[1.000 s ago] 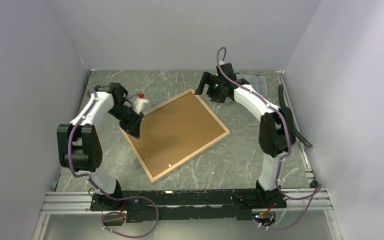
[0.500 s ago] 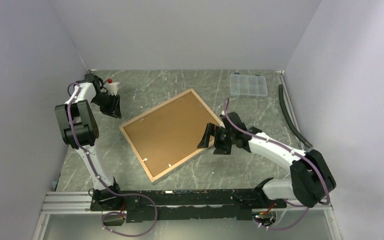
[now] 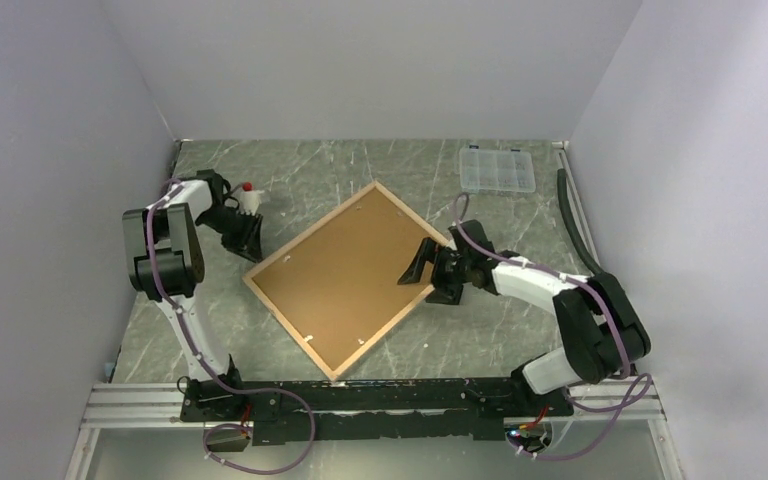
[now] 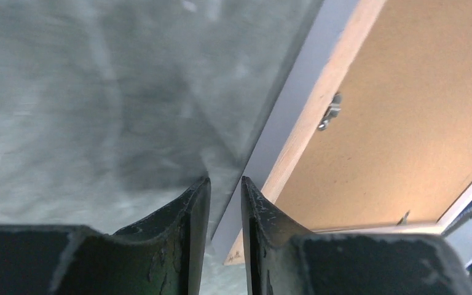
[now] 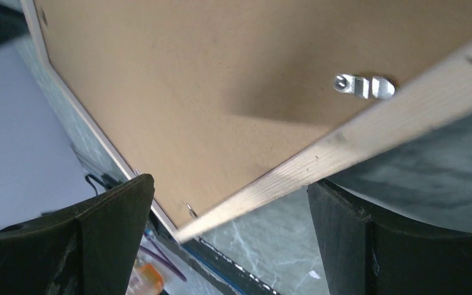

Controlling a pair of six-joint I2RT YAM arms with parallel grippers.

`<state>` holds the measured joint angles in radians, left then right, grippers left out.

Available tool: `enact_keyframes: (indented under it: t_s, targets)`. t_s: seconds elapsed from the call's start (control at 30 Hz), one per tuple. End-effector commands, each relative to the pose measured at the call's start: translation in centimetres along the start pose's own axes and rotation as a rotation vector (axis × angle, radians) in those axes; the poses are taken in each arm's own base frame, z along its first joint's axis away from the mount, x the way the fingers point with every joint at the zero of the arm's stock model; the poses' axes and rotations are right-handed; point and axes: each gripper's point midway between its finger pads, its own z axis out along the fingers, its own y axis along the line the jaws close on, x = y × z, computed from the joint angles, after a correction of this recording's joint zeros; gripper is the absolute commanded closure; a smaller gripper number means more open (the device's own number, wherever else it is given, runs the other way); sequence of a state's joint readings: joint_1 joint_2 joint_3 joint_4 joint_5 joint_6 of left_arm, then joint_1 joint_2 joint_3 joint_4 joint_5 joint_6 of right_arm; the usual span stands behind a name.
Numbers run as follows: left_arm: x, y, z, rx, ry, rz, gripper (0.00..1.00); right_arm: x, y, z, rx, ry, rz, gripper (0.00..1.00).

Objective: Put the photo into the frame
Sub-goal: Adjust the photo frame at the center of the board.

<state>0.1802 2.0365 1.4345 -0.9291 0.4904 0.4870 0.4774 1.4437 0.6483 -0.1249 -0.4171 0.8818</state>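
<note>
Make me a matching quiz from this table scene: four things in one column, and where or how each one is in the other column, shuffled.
Things:
1. large wood-railed rectangular picture frame
2. small clear plastic compartment box
3. long black hose
4. right pincer

Places or states:
A. at the far side of the table, toward its right corner
B. wide open, fingers either side of a wooden rail
C. lying back-up mid-table, brown panel showing
D. stretched along the table's right edge

Pairs: 1-C, 2-A, 3-D, 4-B
</note>
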Motion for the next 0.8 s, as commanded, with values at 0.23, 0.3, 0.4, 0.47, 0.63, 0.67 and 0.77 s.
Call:
enact_keyframes:
  t_s: [0.23, 0.3, 0.4, 0.47, 0.63, 0.67, 0.77]
  targets:
    - [5.7, -11.8, 1.6, 0.253, 0.158, 0.130, 0.68, -12.2, 0.9, -1.9, -0.039, -0.214, 0.004, 0.00]
    - [5.6, -12.6, 1.9, 0.276, 0.159, 0.121, 0.68, -13.6, 1.3, -1.8, -0.051, -0.222, 0.017, 0.00]
    - [5.5, -13.4, 2.1, 0.317, 0.157, 0.093, 0.68, -15.3, 1.2, -1.5, -0.027, -0.239, 0.027, 0.00]
    - [5.4, -13.8, 1.9, 0.335, 0.153, 0.091, 0.68, -16.2, 0.8, -1.9, 0.014, -0.264, 0.027, 0.00]
    - [4.3, -13.4, -0.3, 0.317, 0.086, 0.085, 0.66, -16.0, 1.6, -4.8, 0.062, -0.356, -0.018, 0.00]
    - [4.0, -13.5, -0.5, 0.321, 0.077, 0.091, 0.65, -15.6, 2.3, -5.3, 0.051, -0.367, -0.038, 0.00]
    - [3.9, -13.3, 0.0, 0.329, 0.075, 0.094, 0.62, -13.0, 5.6, -5.6, -0.021, -0.358, -0.128, 0.00]
